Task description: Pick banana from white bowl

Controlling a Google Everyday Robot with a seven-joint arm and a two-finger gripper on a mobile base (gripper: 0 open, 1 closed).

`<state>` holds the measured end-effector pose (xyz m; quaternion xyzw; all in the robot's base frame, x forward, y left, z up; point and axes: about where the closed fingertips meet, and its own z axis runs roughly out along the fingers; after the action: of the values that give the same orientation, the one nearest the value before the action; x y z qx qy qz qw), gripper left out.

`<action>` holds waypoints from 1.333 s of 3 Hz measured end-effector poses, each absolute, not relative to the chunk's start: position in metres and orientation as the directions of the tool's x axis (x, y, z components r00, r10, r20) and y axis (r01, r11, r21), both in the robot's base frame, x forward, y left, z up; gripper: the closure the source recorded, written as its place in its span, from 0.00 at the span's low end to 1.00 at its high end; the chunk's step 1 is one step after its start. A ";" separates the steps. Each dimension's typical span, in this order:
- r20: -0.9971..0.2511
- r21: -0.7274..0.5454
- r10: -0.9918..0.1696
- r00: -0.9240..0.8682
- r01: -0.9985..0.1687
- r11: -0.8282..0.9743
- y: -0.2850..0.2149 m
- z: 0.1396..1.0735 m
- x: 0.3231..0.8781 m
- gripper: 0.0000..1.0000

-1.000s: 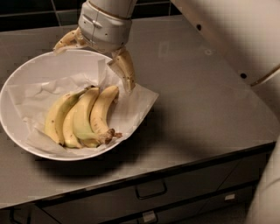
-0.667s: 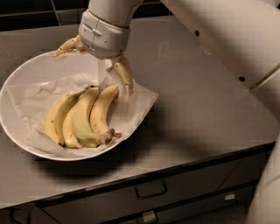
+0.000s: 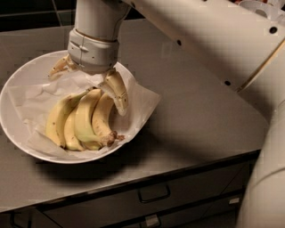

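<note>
A bunch of yellow, partly greenish bananas [image 3: 80,120] lies in the wide white bowl [image 3: 18,138], which is lined with crumpled white paper. The brown stem end points to the front right. My gripper [image 3: 89,87] hangs over the bowl just above the far ends of the bananas. It is open: one finger [image 3: 116,91] reaches down to the right of the bunch, the other finger [image 3: 60,67] is spread to the far left over the paper. Nothing is held.
The bowl stands on a grey counter [image 3: 191,102] near its front edge. Drawers with handles [image 3: 153,193] are below. My arm [image 3: 213,40] crosses the upper right of the view. A white object [image 3: 262,6] shows at the top right corner.
My gripper has come lower and slightly toward the front, closer to the bananas. The bananas and the bowl have not moved.
</note>
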<state>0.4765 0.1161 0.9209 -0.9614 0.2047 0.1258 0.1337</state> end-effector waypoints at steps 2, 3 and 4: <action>-0.334 -0.128 -0.367 0.868 -0.428 -0.895 0.130 0.901 0.470 0.02; -0.333 -0.104 -0.387 0.860 -0.441 -0.891 0.129 0.897 0.469 0.07; -0.333 -0.103 -0.387 0.860 -0.442 -0.891 0.129 0.897 0.469 0.17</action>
<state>0.4695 0.1289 0.8968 -0.9602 0.2158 0.1538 0.0884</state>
